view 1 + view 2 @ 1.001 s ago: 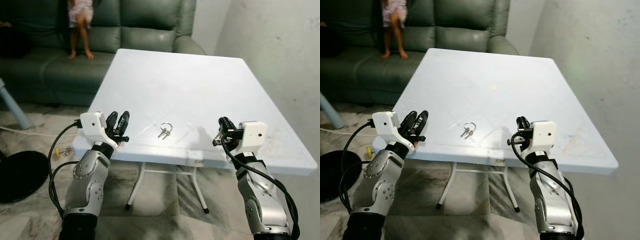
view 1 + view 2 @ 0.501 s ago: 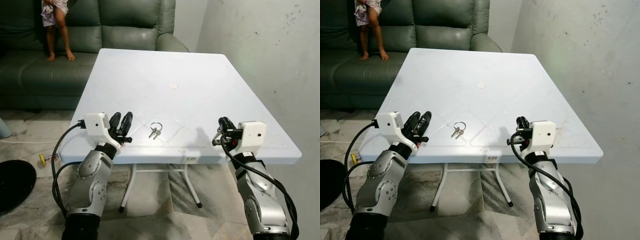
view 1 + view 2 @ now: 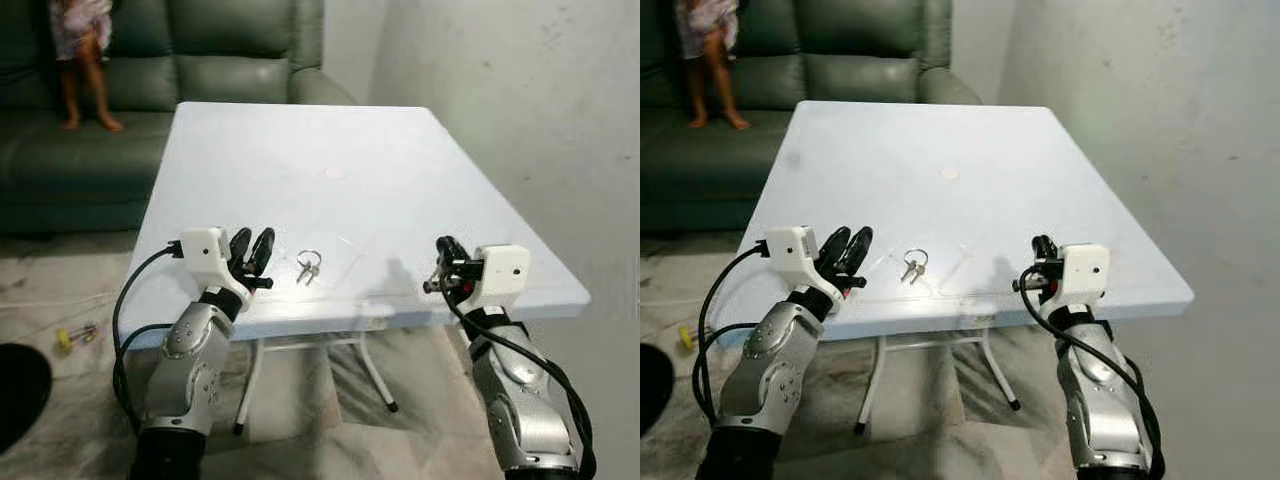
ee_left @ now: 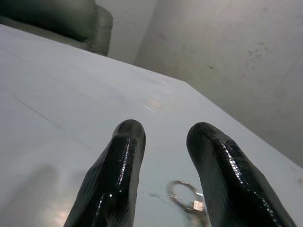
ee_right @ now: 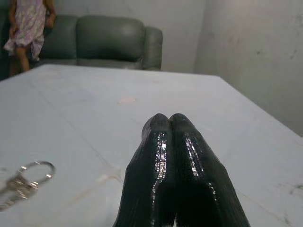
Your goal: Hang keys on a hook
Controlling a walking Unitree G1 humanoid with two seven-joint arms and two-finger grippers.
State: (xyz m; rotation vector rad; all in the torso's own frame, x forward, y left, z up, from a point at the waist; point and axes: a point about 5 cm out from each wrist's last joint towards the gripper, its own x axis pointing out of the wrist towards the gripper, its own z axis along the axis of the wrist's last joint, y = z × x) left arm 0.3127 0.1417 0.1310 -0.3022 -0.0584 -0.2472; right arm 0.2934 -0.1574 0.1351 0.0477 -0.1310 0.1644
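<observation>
Hovering with fingers parted, the left gripper (image 3: pixel 256 247) sits just beside the small silver keys on a ring (image 3: pixel 307 266) near the white plastic table's (image 3: pixel 300 150) front edge; the right gripper (image 3: pixel 441 266) is pressed closed, empty. A clumsy nudge could push them off.

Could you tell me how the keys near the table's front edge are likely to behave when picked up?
The keys lie flat on a thin ring, so they will probably dangle and swing. They look small and light. On the smooth white table they may slide when nudged.
</observation>
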